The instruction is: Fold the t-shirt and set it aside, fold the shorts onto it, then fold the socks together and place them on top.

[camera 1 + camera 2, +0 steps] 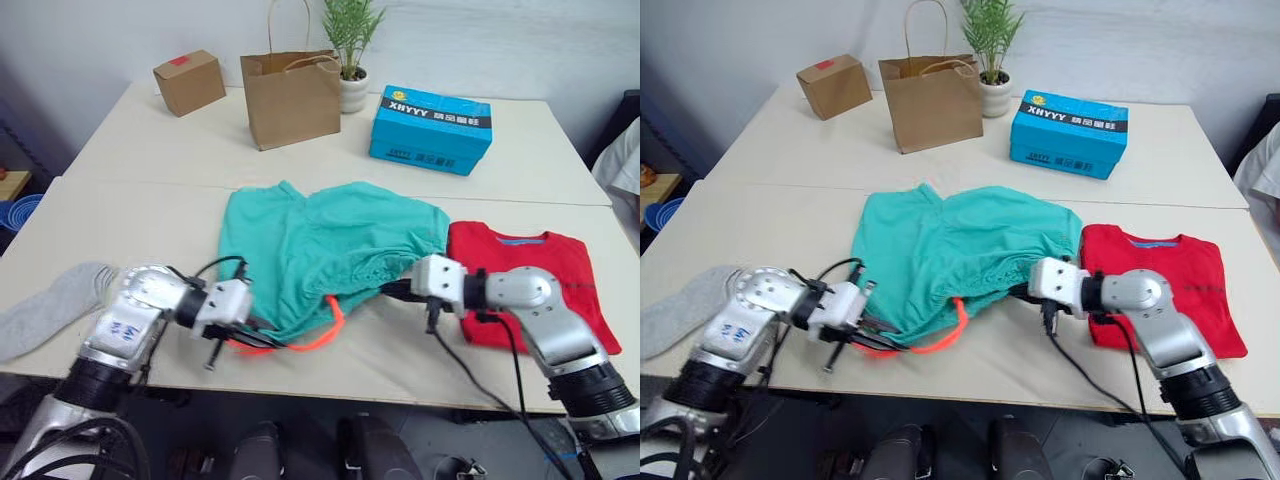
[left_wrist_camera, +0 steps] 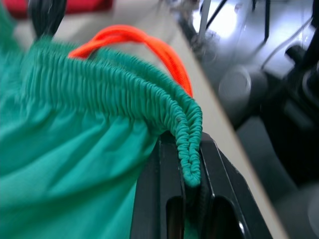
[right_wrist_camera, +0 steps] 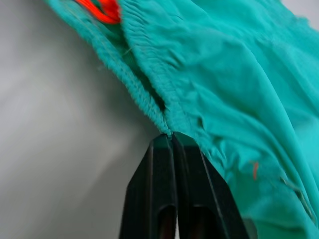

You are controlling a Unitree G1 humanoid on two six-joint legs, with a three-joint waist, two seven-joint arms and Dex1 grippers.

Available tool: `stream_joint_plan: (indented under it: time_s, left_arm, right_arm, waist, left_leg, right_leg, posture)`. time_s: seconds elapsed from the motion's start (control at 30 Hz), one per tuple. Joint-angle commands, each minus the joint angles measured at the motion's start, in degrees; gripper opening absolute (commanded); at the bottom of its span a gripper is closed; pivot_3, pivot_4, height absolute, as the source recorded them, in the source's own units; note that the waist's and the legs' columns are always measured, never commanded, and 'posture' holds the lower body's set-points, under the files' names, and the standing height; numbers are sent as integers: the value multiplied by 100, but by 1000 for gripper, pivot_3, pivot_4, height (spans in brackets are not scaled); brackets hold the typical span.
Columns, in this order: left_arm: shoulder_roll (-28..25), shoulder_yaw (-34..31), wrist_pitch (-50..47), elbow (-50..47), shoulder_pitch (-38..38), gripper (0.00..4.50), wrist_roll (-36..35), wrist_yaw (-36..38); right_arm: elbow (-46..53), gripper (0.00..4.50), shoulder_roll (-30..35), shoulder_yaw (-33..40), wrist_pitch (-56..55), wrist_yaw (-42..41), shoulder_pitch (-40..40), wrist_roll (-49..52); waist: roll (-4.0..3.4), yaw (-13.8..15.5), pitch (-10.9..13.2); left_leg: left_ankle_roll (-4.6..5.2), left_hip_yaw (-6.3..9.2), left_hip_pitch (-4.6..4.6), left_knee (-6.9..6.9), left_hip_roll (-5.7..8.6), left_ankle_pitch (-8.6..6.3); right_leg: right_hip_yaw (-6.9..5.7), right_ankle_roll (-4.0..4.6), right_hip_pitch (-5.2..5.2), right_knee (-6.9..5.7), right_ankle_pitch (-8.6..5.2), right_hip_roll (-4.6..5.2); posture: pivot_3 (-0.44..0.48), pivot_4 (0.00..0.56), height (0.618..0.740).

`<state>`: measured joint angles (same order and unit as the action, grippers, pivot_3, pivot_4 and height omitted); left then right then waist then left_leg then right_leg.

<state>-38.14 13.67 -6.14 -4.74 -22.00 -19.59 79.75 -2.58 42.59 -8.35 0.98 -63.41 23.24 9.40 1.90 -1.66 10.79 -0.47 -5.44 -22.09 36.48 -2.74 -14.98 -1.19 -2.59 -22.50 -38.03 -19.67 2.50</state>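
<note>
A pale cream worktop made of two slabs joined by a seam carries everything. At the back stand a small cardboard box, a brown paper bag, a potted plant and a blue box. Nearer the front lie teal-green shorts, with a folded red t-shirt just beside them and a grey sock at the left front edge.

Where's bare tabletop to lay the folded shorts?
Bare strip: between the shorts and the back row, paper bag to blue box. Also front left, between sock and shorts. The t-shirt fills the right; both hands crowd the front edge.
</note>
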Motion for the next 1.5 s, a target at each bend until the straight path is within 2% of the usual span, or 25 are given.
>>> stream_joint_plan:
  time_s: [0.03, 0.17, 0.3, 0.33, 0.37, 0.47, 0.6, 0.67, 0.73, 0.8, 0.87, 0.93, 1.0, 1.13, 1.2, 1.3, 1.4, 1.5]
  left_arm:
    - [690, 580, -151, 82, -375, 0, 423, -456]
    - [1241, 1110, -251, 448, -739, 0, 814, -541]
    - [1674, 1266, -283, 900, -992, 0, 933, -686]
    - [1799, 1281, -376, 909, -1021, 305, 901, -728]
    - [1824, 1314, -458, 852, -1028, 640, 866, -661]
    - [1807, 1317, -471, 742, -1010, 1524, 855, -536]
    - [1128, 580, -537, 123, -861, 2780, 251, -186]
    - [938, 362, -342, 60, -801, 3466, 127, -118]
    - [547, -172, -376, 9, -682, 4074, -179, 4]
    - [92, -560, -249, 158, -634, 4074, -193, 128]
    - [-258, -764, 236, 626, -700, 4074, 82, 125]
    - [-589, -808, 1115, 1446, -843, 4422, 557, 140]
    - [-823, -756, 2159, 2494, -1111, 4463, 1100, 23]
    - [-799, -554, 3778, 4386, -1887, 4463, 1928, -531]
    - [-654, -408, 4140, 4952, -2189, 4463, 2160, -621]
    - [-302, -240, 4487, 5684, -2628, 4500, 2489, -980]
    - [86, -77, 4684, 6318, -2936, 4500, 2687, -1014]
    - [316, 11, 4788, 6702, -3073, 3870, 2759, -824]
  right_arm:
    - [-389, 1307, 475, 537, -252, -665, 87, 446]
    - [7, 2666, 984, 954, 400, -1267, -338, 1109]
    - [496, 4107, 1240, 1461, 549, -1135, -915, 1276]
    - [749, 4433, 1244, 1646, 592, -1014, -1110, 1329]
    - [999, 4500, 1220, 1764, 593, -914, -1247, 1357]
    - [1404, 4500, 1172, 1897, 653, -743, -1440, 1398]
    - [2995, 4500, 763, 1471, 1456, 118, -1666, 1557]
    - [3379, 4500, 645, 1250, 1640, 352, -1714, 1467]
    - [3782, 4500, 382, 719, 1840, 752, -1795, 1163]
    - [3987, 4500, 182, 287, 1977, 1041, -1836, 896]
    - [4001, 4500, 124, -12, 1974, 1184, -1881, 584]
    - [3927, 4500, 164, -313, 1851, 1254, -1935, 205]
    - [3816, 4500, 79, -529, 1768, 1424, -2002, -97]
    - [3514, 4500, -178, -875, 1582, 1759, -1971, -644]
    - [3476, 4500, -194, -953, 1649, 1728, -1965, -697]
    - [3431, 3949, -197, -988, 1715, 1684, -1957, -730]
    - [3332, 2977, -171, -931, 1603, 1625, -1924, -765]
    - [3317, 1878, -93, -724, 1539, 1575, -1922, -723]
  waist:
    - [-6, 18, 3]
    - [-12, 78, 5]
    - [-17, 42, 4]
    - [-18, 25, 3]
    - [-20, 16, 4]
    - [-21, -25, 4]
    - [-22, -50, 4]
    - [-24, -26, 3]
    - [-25, 3, 2]
    - [-21, -10, 3]
    - [-22, 3, 4]
    - [-22, 18, 3]
    - [-21, 32, 3]
    - [-14, 47, 0]
    - [-13, 44, 0]
    - [-13, 97, 0]
    - [-13, 163, 0]
    - [-12, 164, -2]
  left_leg:
    - [0, -1, 0, 1, 2, 0]
    - [6, -3, -15, 17, 2, 1]
    - [7, -4, -16, 20, -4, 0]
    - [7, -4, -16, 24, -4, 0]
    - [7, -3, -15, 27, -3, 0]
    - [5, -5, -13, 31, -5, 0]
    - [-12, -1, -8, 24, -17, 7]
    - [-25, 5, -5, 14, -20, 14]
    - [-25, 6, -6, 12, -15, 14]
    - [-26, 4, -8, 12, -13, 14]
    - [-26, 3, -12, 12, -11, 13]
    - [-12, 1, -11, 12, -5, 5]
    - [-2, 2, -11, 12, 1, 0]
    - [11, 1, -22, 14, 1, -8]
    - [17, -2, -27, 16, 3, -11]
    - [27, -5, -37, 36, 1, -23]
    - [33, -5, -36, 57, 1, -29]
    - [44, -11, -32, 63, 4, -36]
  right_leg:
    - [1, -1, 0, 1, 1, -1]
    - [8, -14, -1, 14, 8, -7]
    - [10, -14, -2, 17, 8, -13]
    - [10, -14, -2, 16, 8, -14]
    - [11, -14, -1, 13, 8, -13]
    - [16, -16, 0, 8, 9, -15]
    - [17, -15, -3, 1, 8, -26]
    - [16, -11, -3, 0, 7, -30]
    - [16, -11, -2, 3, 6, -26]
    - [16, -11, -2, 8, 6, -20]
    - [14, -11, -6, 10, 6, -16]
    - [13, -10, -6, 12, 6, -9]
    - [9, -11, -4, 17, 6, -3]
    - [3, -11, -12, 19, 6, -1]
    - [2, -12, -15, 20, 7, 2]
    - [-2, -15, -17, 20, 8, 2]
    - [-4, -21, -9, 18, 10, 1]
    - [1, -31, -2, 19, 16, 4]
  posture:
    - [0, 150, 740]
    - [0, 150, 740]
    - [0, 150, 740]
    - [0, 150, 740]
    - [0, 150, 740]
    - [0, 150, 740]
    - [0, 150, 740]
    - [0, 150, 740]
    - [0, 150, 740]
    - [0, 150, 740]
    - [0, 150, 740]
    - [0, 150, 740]
    - [0, 150, 740]
    - [0, 150, 740]
    - [0, 150, 740]
    - [0, 150, 740]
    - [0, 150, 740]
    - [0, 150, 740]
